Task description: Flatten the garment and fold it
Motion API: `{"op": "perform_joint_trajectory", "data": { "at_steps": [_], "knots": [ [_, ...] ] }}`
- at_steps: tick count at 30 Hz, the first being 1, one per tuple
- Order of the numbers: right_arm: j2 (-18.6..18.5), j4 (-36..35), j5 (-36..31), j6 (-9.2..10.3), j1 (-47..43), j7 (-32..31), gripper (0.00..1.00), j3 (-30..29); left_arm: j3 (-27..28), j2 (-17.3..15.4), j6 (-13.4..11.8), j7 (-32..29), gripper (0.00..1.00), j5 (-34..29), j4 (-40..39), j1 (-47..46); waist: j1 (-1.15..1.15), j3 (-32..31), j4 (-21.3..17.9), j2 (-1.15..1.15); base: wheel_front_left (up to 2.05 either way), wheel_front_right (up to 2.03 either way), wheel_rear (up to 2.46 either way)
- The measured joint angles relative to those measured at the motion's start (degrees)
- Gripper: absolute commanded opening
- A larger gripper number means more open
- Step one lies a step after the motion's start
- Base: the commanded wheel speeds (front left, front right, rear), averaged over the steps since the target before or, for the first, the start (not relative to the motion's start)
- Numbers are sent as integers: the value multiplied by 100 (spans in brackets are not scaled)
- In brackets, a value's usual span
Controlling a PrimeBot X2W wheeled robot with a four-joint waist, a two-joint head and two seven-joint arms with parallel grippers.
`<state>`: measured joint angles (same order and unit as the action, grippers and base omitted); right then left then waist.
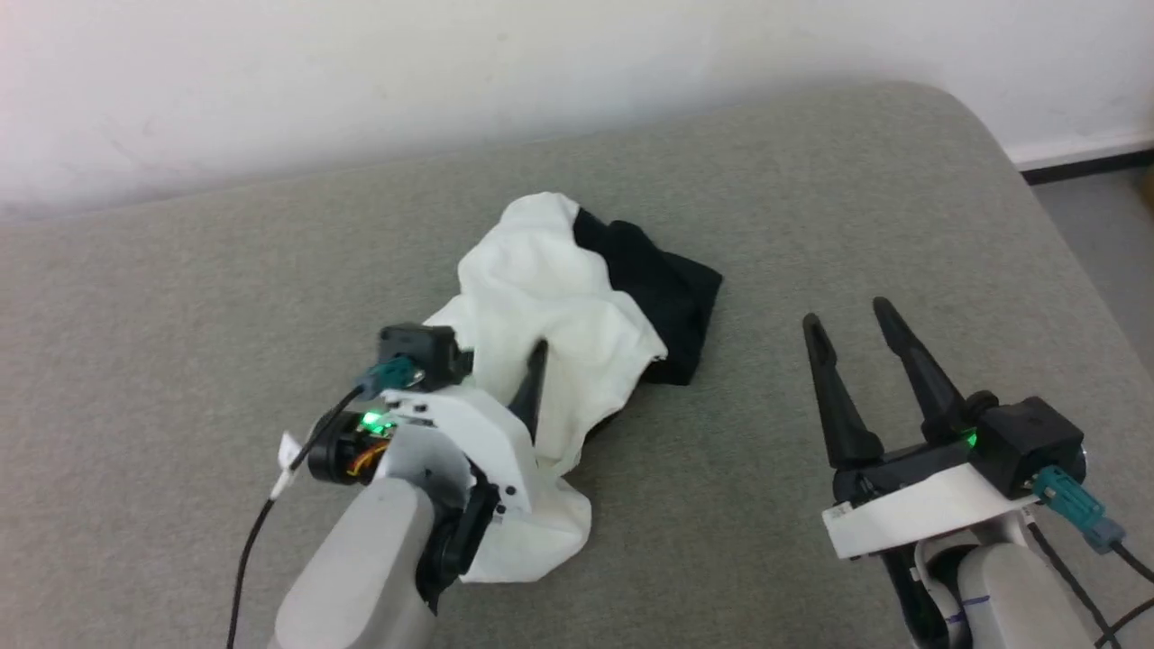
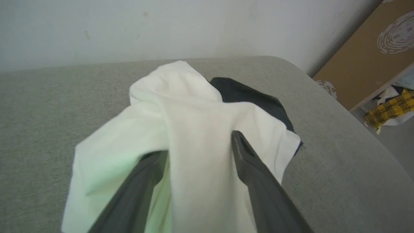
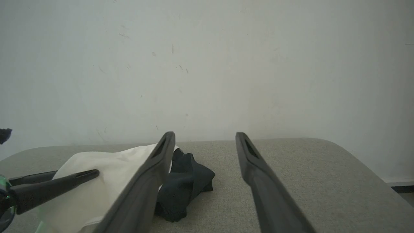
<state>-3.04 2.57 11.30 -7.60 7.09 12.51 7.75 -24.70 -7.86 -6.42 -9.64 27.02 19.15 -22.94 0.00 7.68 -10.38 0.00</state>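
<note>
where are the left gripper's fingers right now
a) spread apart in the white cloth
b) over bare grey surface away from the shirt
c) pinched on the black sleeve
a: the left gripper has its fingers wide apart, white cloth of the garment bunched between them.

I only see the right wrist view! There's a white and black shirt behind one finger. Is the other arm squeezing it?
Observer: No. In the left wrist view the left gripper has its jaws apart, with white cloth of the shirt bunched between them.
Operator: Is it flat?
Observer: No. The head view shows a crumpled heap, its white end trailing toward the robot beside the left wrist.
Operator: Am I touching it?
Observer: No. In the head view the right gripper, jaws open, is off to the shirt's right, with bare grey surface separating them.
</note>
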Motion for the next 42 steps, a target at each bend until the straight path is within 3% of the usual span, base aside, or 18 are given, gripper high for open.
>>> {"op": "perform_joint_trajectory", "data": {
  "at_steps": [7,12,18,22,31,32,33,34,42],
  "knots": [
    [1,-40,-153,0,50,-211,100,-386,328,-210,-192,1437,100,-236,-769,607,0,15,375,0,0,0,0],
    [-1,179,-321,0,435,-731,100,-677,673,-268,-370,2304,100,-344,-985,806,-1,82,700,0,0,0,0],
    [11,1032,-406,-1,1110,-1806,100,-996,1126,-77,-348,2437,100,-712,-1334,858,0,301,1054,0,0,0,0],
    [2,1551,-544,0,1610,-2514,100,-1217,1399,187,-160,2437,100,-1007,-1635,922,0,520,1242,0,0,0,0],
    [-7,2113,-881,1,2086,-4404,100,-1029,1714,436,142,2437,100,-1256,-1644,1027,1,916,1613,0,0,0,0],
    [-13,2101,-904,5,2115,-4607,89,-1036,1733,445,165,2437,100,-1262,-1631,1027,1,938,1642,0,0,0,0],
    [-18,2056,-904,5,2145,-4752,24,-1054,1753,448,188,2437,100,-1266,-1611,1029,1,949,1666,0,0,0,0],
    [-20,1990,-901,5,2147,-4821,0,-1063,1772,453,193,2437,100,-1274,-1590,1046,1,946,1678,0,0,0,0],
    [22,1024,-828,-1,1494,-4164,0,-1802,1911,467,243,2437,100,-1294,-1438,1372,0,646,1619,0,0,0,0]
  ]
}}
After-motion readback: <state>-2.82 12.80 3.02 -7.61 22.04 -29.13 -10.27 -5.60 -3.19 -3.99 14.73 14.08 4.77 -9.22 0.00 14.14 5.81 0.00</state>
